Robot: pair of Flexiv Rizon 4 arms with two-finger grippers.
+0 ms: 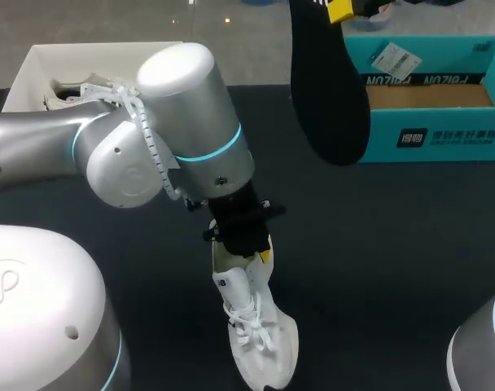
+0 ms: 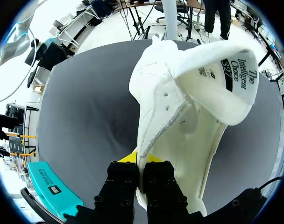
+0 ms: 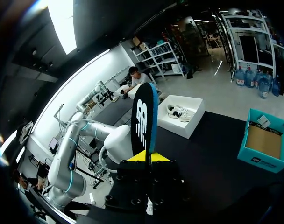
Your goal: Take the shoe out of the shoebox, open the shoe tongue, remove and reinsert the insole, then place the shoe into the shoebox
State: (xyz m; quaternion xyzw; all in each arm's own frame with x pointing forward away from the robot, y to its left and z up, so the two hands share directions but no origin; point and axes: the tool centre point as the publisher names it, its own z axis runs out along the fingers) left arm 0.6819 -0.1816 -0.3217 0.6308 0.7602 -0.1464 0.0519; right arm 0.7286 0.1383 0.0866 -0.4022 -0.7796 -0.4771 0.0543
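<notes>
A white shoe (image 1: 258, 336) is sole-down at the dark table, its tongue (image 2: 216, 79) folded open. My left gripper (image 1: 260, 254) is shut on the shoe's collar wall (image 2: 156, 140), with one finger inside and one outside. High over the table's back, my right gripper (image 1: 343, 10) is shut on the black insole (image 1: 329, 90), which hangs downward. In the right wrist view the insole (image 3: 143, 119) stands up between the fingers of the right gripper (image 3: 144, 157), showing a blue edge. The teal shoebox (image 1: 443, 134) sits open at the back right, with nothing in the part that shows.
A white tray-like box (image 1: 36, 61) at the back left holds a second white shoe (image 1: 68, 91). My left arm's large silver joint (image 1: 182, 122) hangs over the table's middle. The shoebox (image 3: 266, 142) and white box (image 3: 193, 116) also appear in the right wrist view.
</notes>
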